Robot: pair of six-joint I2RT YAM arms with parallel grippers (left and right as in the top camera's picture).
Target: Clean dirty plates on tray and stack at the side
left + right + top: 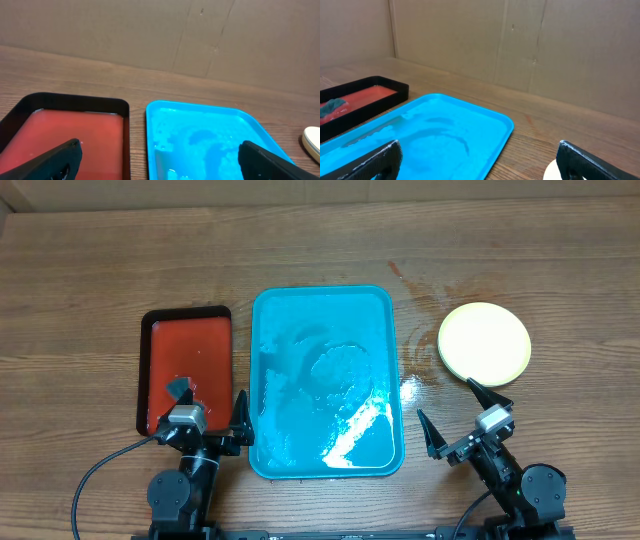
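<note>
The turquoise tray [325, 315] lies mid-table, wet and streaked, with no plate on it. It also shows in the left wrist view [200, 106] and the right wrist view [506, 123]. A pale yellow-green plate [484, 343] sits on the table right of the tray; I cannot tell whether others lie under it. Its edge shows in the left wrist view [312, 142] and the right wrist view [550, 172]. My left gripper [211, 402] is open and empty, spanning the gap between the red tray and the turquoise tray. My right gripper [455, 415] is open and empty, between the tray's near right corner and the plate.
A red tray with a black rim [185, 314] lies left of the turquoise tray, with a small teal thing in it [332, 105]. Wet patches shine on the wood [415, 385] between the tray and the plate. A cardboard wall [520, 40] stands behind the table.
</note>
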